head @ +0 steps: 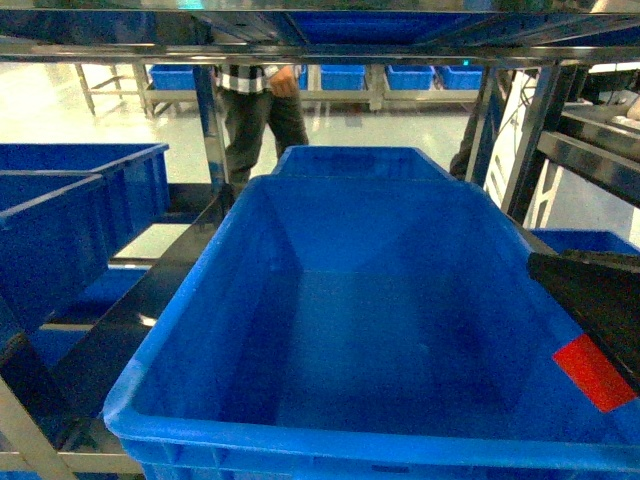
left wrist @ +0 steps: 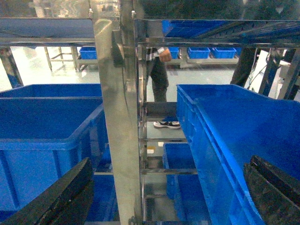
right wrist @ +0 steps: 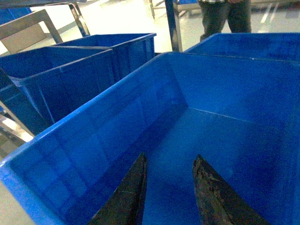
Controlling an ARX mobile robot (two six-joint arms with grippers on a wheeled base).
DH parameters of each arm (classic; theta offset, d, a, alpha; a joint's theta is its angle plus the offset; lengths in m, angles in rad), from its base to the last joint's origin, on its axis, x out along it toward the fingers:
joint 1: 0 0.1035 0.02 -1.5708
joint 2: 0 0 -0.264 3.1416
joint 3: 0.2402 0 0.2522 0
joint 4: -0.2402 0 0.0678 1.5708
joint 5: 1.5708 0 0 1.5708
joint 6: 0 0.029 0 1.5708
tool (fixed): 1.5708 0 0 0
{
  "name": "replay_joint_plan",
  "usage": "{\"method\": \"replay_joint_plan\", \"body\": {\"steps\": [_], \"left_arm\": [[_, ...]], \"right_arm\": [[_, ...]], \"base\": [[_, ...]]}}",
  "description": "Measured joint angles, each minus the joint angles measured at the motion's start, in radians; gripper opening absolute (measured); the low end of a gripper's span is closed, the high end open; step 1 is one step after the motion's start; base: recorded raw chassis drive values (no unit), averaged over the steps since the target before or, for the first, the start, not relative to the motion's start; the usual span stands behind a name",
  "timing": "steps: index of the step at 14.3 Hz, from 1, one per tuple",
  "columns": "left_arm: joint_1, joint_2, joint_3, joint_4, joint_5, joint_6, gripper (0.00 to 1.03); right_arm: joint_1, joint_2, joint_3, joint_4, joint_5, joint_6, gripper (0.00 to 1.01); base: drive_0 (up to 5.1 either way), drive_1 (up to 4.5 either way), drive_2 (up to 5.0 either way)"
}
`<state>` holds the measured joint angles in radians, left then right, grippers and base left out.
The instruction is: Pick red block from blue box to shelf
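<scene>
The right gripper (right wrist: 169, 158) hangs over the open mouth of a large dark blue crate (head: 300, 440) on the steel shelf (left wrist: 115, 122). Its fingers are only partly open, stopped on the red block, so it is still holding it. The left gripper (left wrist: 169, 164) is spread wide with nothing in it, facing a shelf post beside the crates. The red block is still in the right gripper. The crate floor looks bare in the head and right wrist views, and the only red in sight is a flat red patch (head: 595, 372) at the right gripper, which is the block. The turquoise box is not in view. Once the block is released here, the arm should lift straight up clear of the crate rim before it pulls back, keeping away from the tier overhead.
</scene>
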<state>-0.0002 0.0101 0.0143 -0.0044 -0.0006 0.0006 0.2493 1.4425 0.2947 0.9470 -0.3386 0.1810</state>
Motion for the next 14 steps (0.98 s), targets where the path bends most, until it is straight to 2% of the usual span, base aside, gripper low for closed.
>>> {"method": "replay_joint_plan", "body": {"steps": [2, 3, 4, 6, 7, 8, 9, 11, 12, 13, 14], "left_arm": [[0.0, 0.0, 0.0, 0.0, 0.0, 0.0, 0.98], [0.0, 0.0, 0.0, 0.0, 0.0, 0.0, 0.98], [0.0, 0.0, 0.0, 0.0, 0.0, 0.0, 0.98], [0.0, 0.0, 0.0, 0.0, 0.0, 0.0, 0.98], [0.0, 0.0, 0.0, 0.0, 0.0, 0.0, 0.98], [0.0, 0.0, 0.0, 0.0, 0.0, 0.0, 0.98], [0.0, 0.0, 0.0, 0.0, 0.0, 0.0, 0.98], [0.0, 0.0, 0.0, 0.0, 0.0, 0.0, 0.98], [0.0, 0.0, 0.0, 0.0, 0.0, 0.0, 0.98], [0.0, 0.0, 0.0, 0.0, 0.0, 0.0, 0.98], [0.0, 0.0, 0.0, 0.0, 0.0, 0.0, 0.98]], "right_arm": [[0.0, 0.162, 0.038, 0.146, 0.002, -0.052, 0.25], [-0.016, 0.288, 0.103, 0.179, -0.007, -0.071, 0.25], [-0.028, 0.301, 0.121, 0.201, -0.016, -0.069, 0.33], [-0.055, 0.217, 0.096, 0.229, -0.035, -0.065, 0.65], [-0.074, 0.135, 0.043, 0.21, -0.045, -0.058, 0.82], [-0.109, 0.024, -0.024, 0.155, -0.076, -0.039, 0.98], [-0.12, -0.061, -0.062, 0.114, -0.092, -0.021, 0.99], [-0.097, -0.203, -0.117, 0.034, -0.126, -0.021, 0.98], [-0.102, -0.265, -0.141, -0.014, -0.129, -0.019, 0.98], [-0.168, -0.417, -0.195, -0.138, -0.113, -0.013, 0.98], [-0.27, -0.624, -0.245, -0.285, -0.087, -0.019, 0.98]], "base": [[0.0, 0.0, 0.0], [0.0, 0.0, 0.0], [0.0, 0.0, 0.0], [0.0, 0.0, 0.0], [0.0, 0.0, 0.0], [0.0, 0.0, 0.0], [0.0, 0.0, 0.0], [0.0, 0.0, 0.0], [0.0, 0.0, 0.0], [0.0, 0.0, 0.0], [0.0, 0.0, 0.0]]}}
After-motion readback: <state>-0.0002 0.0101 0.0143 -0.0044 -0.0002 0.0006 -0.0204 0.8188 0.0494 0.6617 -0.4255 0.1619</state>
